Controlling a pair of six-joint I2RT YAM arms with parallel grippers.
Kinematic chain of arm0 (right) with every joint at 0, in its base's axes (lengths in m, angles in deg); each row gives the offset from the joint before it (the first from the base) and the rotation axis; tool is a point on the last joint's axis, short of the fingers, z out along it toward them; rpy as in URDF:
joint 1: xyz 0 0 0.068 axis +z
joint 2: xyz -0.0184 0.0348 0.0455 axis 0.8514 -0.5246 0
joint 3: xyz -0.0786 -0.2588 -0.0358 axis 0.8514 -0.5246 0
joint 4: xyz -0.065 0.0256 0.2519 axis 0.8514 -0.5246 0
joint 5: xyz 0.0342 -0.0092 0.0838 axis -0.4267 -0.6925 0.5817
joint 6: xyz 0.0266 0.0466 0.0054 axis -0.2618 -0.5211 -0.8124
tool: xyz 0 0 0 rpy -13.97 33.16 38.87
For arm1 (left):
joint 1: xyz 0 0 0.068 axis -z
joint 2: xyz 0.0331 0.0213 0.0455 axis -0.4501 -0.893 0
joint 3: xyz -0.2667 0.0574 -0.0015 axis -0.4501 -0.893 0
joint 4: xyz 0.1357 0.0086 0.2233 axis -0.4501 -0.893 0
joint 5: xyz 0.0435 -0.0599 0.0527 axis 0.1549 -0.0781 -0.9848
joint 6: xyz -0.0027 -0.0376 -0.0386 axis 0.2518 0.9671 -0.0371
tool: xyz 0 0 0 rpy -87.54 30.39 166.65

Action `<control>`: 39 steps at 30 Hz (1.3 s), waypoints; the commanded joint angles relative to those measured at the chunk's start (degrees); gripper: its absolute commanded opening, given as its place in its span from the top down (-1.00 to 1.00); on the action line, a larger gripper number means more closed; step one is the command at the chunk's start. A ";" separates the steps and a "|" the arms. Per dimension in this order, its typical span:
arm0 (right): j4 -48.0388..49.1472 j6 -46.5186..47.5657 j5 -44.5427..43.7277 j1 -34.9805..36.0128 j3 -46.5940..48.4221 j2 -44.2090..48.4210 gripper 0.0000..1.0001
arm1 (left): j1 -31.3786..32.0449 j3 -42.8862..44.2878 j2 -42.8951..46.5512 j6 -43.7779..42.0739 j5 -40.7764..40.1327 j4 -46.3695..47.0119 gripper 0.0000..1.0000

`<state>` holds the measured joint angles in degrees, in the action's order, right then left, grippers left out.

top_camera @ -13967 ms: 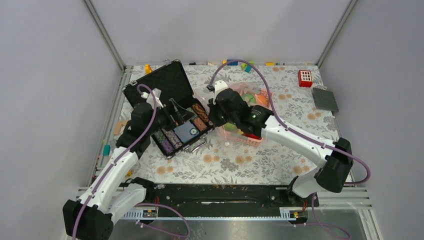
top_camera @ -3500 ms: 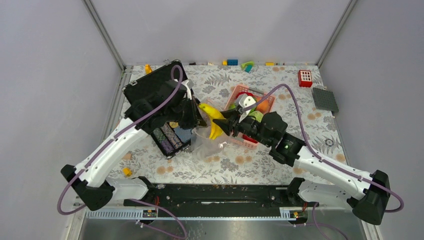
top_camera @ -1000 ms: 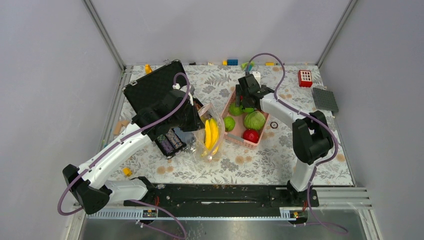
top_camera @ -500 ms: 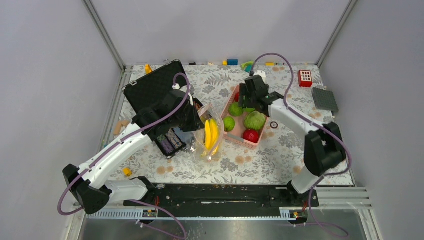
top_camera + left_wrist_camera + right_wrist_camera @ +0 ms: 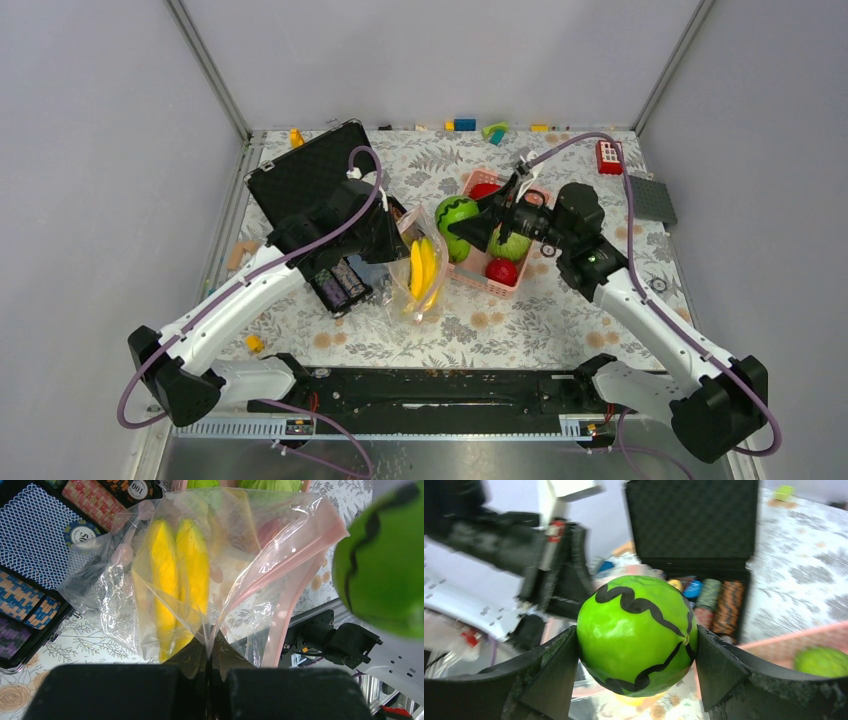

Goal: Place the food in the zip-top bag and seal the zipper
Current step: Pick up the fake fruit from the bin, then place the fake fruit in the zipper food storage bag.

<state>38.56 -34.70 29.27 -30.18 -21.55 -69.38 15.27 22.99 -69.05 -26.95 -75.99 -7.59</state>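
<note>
- While clamped in the right tool [image 5: 637, 645], black fingers set wide on both flanks: green round fruit [image 5: 454, 212] with wavy black stripes, held clear of the counter [image 5: 520, 325], hanging over the left edge of the pink basket [image 5: 478, 281].
- Just to the robot's left of that fruit: upper end of the zip-top bag [image 5: 418, 262], clear and crinkled, lower end resting on the counter between the open chip case [image 5: 318, 178] and the basket.
- Left tool [image 5: 207, 672] shut tight, pinching a fold of the bag's film and holding it up. Seen from that wrist: pinkish zipper [image 5: 295, 605] strip slanting along the right side of the mouth, the fruit showing just past it at the right edge of the view.
- Already inside the bag: yellow banana [image 5: 192, 575], long axis along the bag's length, roughly near to far on the counter.
- In the basket, not yet bagged: pale green cabbage [image 5: 512, 244], red apple [image 5: 502, 272], another green fruit partly hidden under the carried one, something red at the far corner.
- Judged from this: a short travel leftward and down for the right arm, toward the gap beside the banana. Right arm as carrier, left arm nearer the bag and acting as its holder. Width of the mouth against the fruit: impossible to tell.
</note>
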 commanded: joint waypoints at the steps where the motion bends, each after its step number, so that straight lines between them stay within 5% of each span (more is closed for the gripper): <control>1: 10.24 -0.99 13.07 4.44 -1.22 0.88 0.25 | 0.17 2.03 -1.15 -0.62 -0.94 2.89 1.00; 6: 0.29 9.31 6.00 13.20 1.44 0.34 0.25 | 0.17 1.94 -0.86 -0.22 -0.71 2.89 1.00; 14: -5.61 10.18 -5.55 14.64 1.17 -3.06 0.26 | 0.17 2.29 0.11 -0.48 0.07 2.87 1.00; 23: -24.97 11.20 -25.05 17.51 9.01 -11.06 0.34 | 0.17 1.20 1.36 -0.76 0.20 5.07 1.00; 39: -49.31 -1.67 -52.45 20.33 26.75 -23.50 0.18 | 0.17 -1.18 -1.47 4.17 6.71 13.79 1.00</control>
<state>-0.45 -31.85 -13.09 -10.40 0.55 -91.00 15.38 22.38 -70.47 -24.55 -72.04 0.06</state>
